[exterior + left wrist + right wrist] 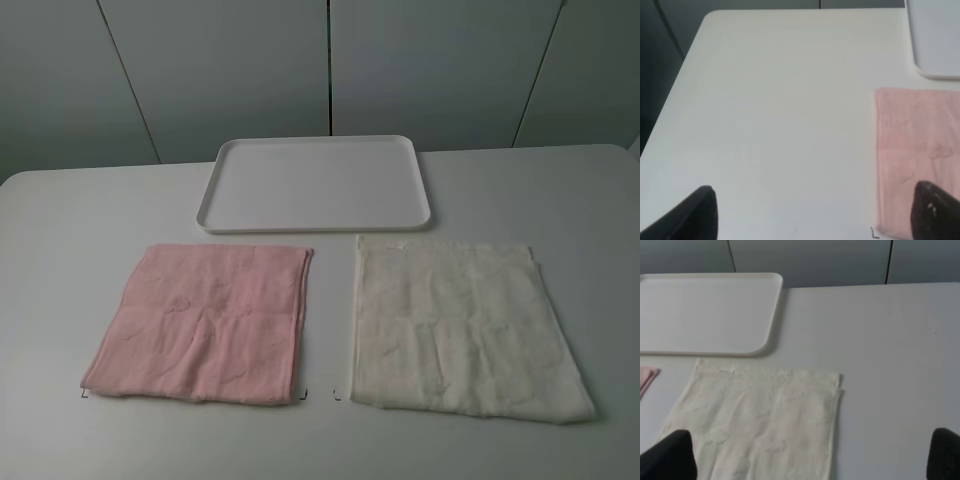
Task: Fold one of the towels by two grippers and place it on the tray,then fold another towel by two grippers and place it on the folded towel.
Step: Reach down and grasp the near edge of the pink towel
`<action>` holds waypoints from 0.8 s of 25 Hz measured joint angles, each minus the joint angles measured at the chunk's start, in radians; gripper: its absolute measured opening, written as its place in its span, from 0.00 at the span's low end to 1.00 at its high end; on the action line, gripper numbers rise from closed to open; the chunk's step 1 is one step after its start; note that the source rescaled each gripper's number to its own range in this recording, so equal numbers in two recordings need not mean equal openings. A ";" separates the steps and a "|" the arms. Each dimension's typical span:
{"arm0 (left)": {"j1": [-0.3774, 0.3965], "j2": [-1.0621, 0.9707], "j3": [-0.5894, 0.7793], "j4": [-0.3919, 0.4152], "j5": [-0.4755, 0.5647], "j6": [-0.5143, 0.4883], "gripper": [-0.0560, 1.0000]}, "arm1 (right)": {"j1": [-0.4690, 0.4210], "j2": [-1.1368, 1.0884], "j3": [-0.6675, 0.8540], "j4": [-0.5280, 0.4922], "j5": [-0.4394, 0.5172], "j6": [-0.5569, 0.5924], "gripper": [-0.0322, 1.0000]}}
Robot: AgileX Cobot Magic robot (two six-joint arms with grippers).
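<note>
Before the tray (315, 185) on the table (60, 230), pink towel (205, 320) beside cream towel (455, 325); left gripper (815, 215), right gripper (810, 457) released.

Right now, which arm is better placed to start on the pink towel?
Probably the left. The left gripper hangs open above the table, short of the pink towel; the right gripper faces the cream towel instead.

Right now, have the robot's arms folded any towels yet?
Not yet. The pink towel and the cream-white towel both lie spread on the table, and the white tray holds nothing. The left fingers and right fingers are spread open, gripping nothing. Both folds and both placings are left.
</note>
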 joint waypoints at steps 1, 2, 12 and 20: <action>0.000 0.030 -0.010 -0.010 -0.009 0.013 0.99 | 0.000 0.035 -0.017 0.000 -0.002 0.000 1.00; 0.000 0.068 -0.026 -0.025 -0.016 0.033 0.99 | 0.000 0.074 -0.039 0.000 -0.002 0.000 1.00; 0.000 0.498 -0.226 -0.193 -0.013 0.427 0.99 | 0.000 0.544 -0.230 0.145 -0.065 -0.149 1.00; 0.000 0.805 -0.267 -0.290 -0.003 0.778 0.99 | 0.000 0.875 -0.248 0.362 -0.064 -0.506 1.00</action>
